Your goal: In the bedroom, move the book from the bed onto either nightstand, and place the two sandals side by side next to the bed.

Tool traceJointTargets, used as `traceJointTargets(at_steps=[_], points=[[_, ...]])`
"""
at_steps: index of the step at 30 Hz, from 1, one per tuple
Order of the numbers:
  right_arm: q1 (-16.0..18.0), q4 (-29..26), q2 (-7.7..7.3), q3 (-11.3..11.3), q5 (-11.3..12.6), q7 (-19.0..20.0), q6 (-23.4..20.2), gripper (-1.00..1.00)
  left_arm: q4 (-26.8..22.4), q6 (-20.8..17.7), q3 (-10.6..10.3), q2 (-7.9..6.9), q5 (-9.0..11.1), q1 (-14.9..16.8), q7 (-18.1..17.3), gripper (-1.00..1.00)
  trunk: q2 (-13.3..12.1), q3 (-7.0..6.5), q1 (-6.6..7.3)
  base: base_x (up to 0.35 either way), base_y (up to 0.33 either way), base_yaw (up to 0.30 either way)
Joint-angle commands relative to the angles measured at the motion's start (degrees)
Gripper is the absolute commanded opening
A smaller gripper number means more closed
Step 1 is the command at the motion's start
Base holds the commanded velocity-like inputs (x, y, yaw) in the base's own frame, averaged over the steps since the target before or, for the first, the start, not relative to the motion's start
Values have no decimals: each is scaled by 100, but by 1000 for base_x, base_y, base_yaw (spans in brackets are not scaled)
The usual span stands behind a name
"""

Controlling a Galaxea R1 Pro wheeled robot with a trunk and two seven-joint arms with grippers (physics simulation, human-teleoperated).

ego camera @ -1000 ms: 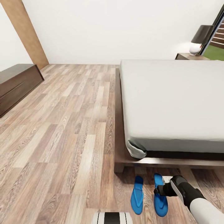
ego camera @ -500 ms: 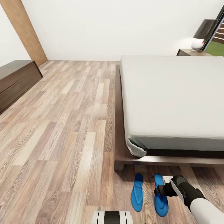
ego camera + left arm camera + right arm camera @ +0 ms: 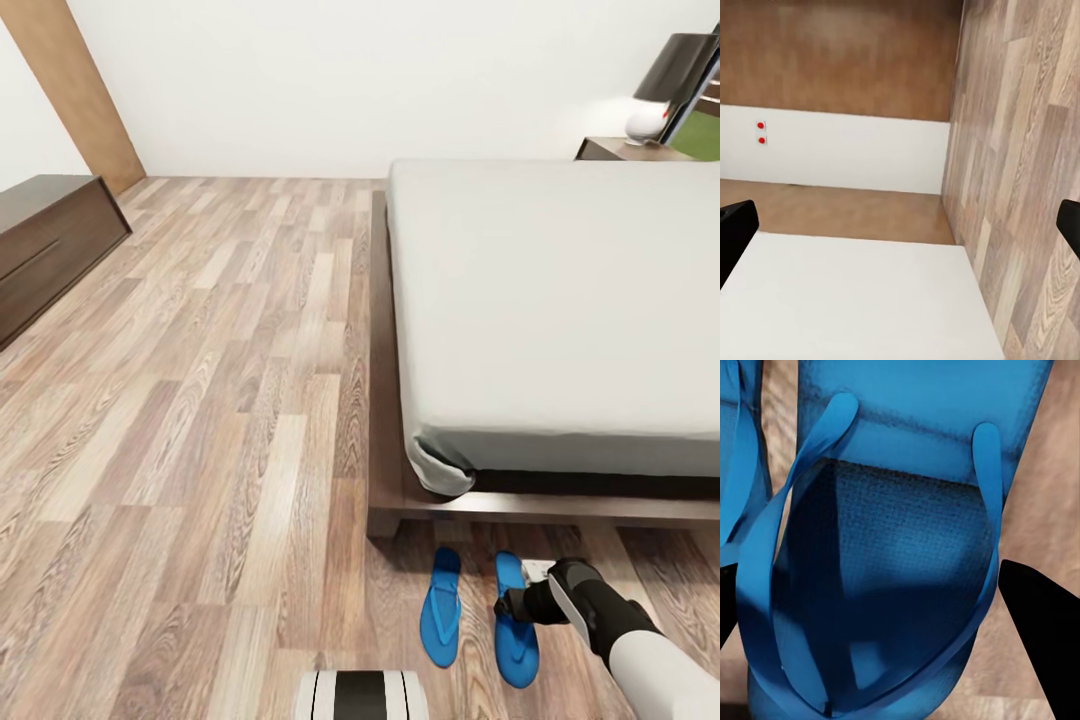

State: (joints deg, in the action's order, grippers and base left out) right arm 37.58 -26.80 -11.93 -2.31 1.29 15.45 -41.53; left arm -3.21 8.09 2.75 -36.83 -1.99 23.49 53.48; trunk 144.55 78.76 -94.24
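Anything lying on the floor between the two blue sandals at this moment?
No. In the head view, only a narrow strip of bare wood floor separates the left sandal from the right sandal, which sits under the right gripper.

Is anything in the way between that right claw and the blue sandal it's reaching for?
Nothing visible. The right gripper is right at the nearer sandal, its dark fingers spread on either side of the strap, with no object between.

Bright, even render; soft shadow under the bed [image 3: 480, 505].
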Motion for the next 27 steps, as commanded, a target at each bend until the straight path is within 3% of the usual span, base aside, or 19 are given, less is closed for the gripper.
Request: traceJointTargets(at_steps=[1, 6, 10, 14, 20, 27], points=[[4, -8, -5, -24, 12, 11, -20, -100, 5, 34, 30, -2, -20, 2, 5, 100, 3, 27, -1, 0, 0, 0], [62, -3, 6, -24, 12, -1, 154, -100, 5, 42, 31, -7, -20, -1, 5, 100, 6, 71, -6, 0, 0, 0], [100, -1, 21, -24, 25, -259, 228, -100, 5, 43, 32, -8, -20, -1, 4, 100, 11, 160, -17, 0, 0, 0], [127, -1, 30, -22, 37, -380, 251, -100, 5, 43, 27, -6, -20, -2, 4, 100, 11, 160, -17, 0, 0, 0], [199, 0, 38, -19, 58, -421, 265, -100, 5, 44, 26, -2, -20, -2, 4, 100, 19, 293, -32, 0, 0, 0], [332, -7, 67, -15, 93, -418, 268, -100, 5, 44, 24, -6, -20, -2, 4, 100, 19, 293, -32, 0, 0, 0]])
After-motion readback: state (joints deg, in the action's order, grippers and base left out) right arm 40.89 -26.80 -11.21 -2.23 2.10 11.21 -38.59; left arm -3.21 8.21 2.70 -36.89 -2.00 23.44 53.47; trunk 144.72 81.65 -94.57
